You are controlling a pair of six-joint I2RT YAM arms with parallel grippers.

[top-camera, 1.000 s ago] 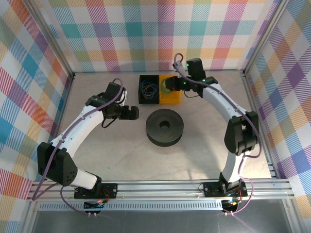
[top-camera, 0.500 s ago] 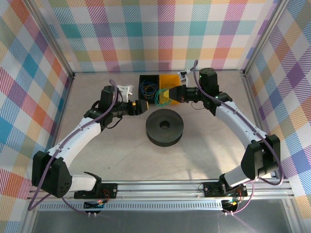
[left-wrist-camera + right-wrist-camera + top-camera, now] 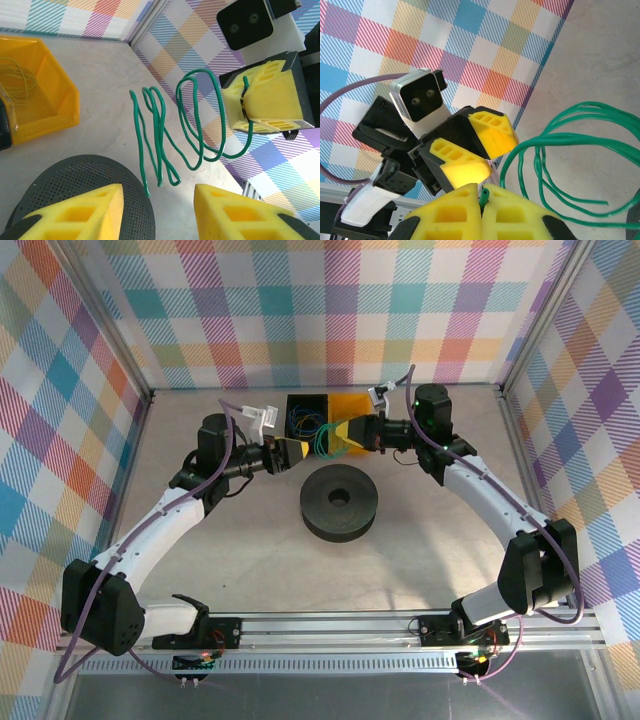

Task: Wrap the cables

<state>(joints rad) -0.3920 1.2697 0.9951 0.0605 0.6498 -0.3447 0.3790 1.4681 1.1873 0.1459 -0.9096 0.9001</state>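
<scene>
A long teal-green cable (image 3: 322, 443) hangs in loose loops between my two grippers, above the table behind the black spool (image 3: 340, 502). My right gripper (image 3: 345, 432) is shut on one end of it; the green tip pokes out between its yellow pads (image 3: 482, 189). In the left wrist view the loops (image 3: 160, 135) dangle just beyond my left gripper (image 3: 157, 195), which is open with nothing between its fingers. The left gripper (image 3: 295, 452) faces the right one (image 3: 244, 102), with the cable between them.
A black bin (image 3: 305, 423) holding small blue and yellow-green coils sits at the back. Beside it is a yellow bin (image 3: 45, 110) with a thin yellow-green coil (image 3: 17, 82). The spool lies below the cable.
The right gripper has lifted the green cable out of the bin area and turned to face left. The left gripper has swung up and right towards it.
</scene>
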